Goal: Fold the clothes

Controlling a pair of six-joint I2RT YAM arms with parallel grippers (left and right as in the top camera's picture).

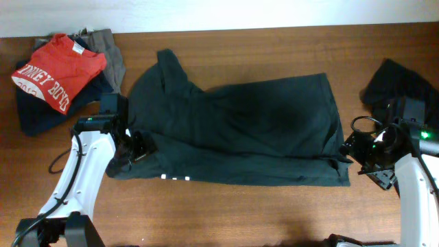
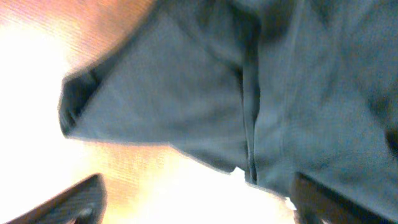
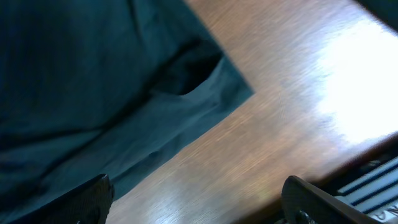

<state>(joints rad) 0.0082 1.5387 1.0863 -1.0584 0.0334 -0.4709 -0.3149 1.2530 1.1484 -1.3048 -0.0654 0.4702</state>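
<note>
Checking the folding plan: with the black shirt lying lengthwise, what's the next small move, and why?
Probably pinch the right end of the black T-shirt with the right gripper: the shirt lies as a long band, and this and the left gripper stand open at its ends.

The T-shirt (image 1: 240, 130) is black, with small white marks (image 1: 175, 178) at its hem. Left of it: a red shirt (image 1: 65, 58) with white lettering (image 1: 42, 82), grey cloth (image 1: 111, 51), navy cloth (image 1: 34, 115). The tabletop (image 1: 240, 216) is brown wood-grain.

A brown wooden table (image 1: 226, 213) lay beneath the left claw (image 1: 135, 148) and right claw (image 1: 351, 152). A white wall (image 1: 274, 12) ran beyond them, along its far edge.
</note>
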